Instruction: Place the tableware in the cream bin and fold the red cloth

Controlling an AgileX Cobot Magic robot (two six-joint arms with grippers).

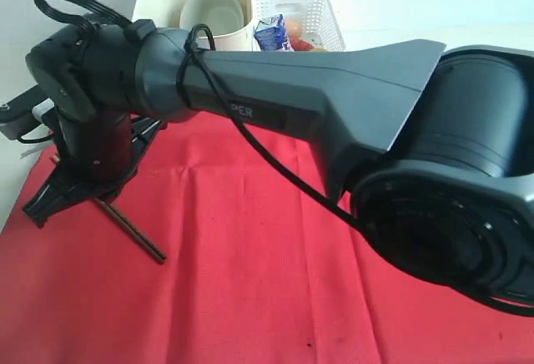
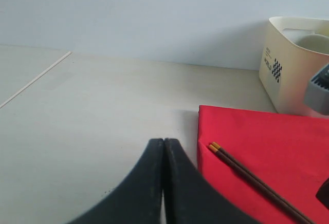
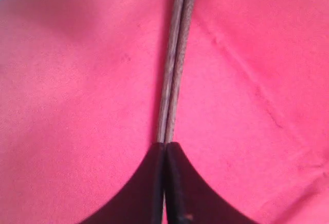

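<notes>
Right arm point(image 1: 334, 88) stretched over red cloth point(image 1: 250, 297), right pincer point(image 3: 164, 147) pressed together just above dark wooden chopsticks point(image 3: 175, 70), left pincer point(image 2: 163, 143) closed, empty, above bench point(image 2: 92, 111)

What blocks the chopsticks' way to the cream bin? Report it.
Nothing loose is visible. The right gripper is shut just above the chopsticks lying on the red cloth. Between them and the cream bin only that arm's own body crosses the exterior view. A pale bowl already sits in the bin.

On the pale table point(image 2: 92, 111) right now: red cloth point(image 1: 250, 297) spread wide, cream bin point(image 1: 150, 1) and white lattice basket point(image 1: 321, 9) side by side beyond it.
</notes>
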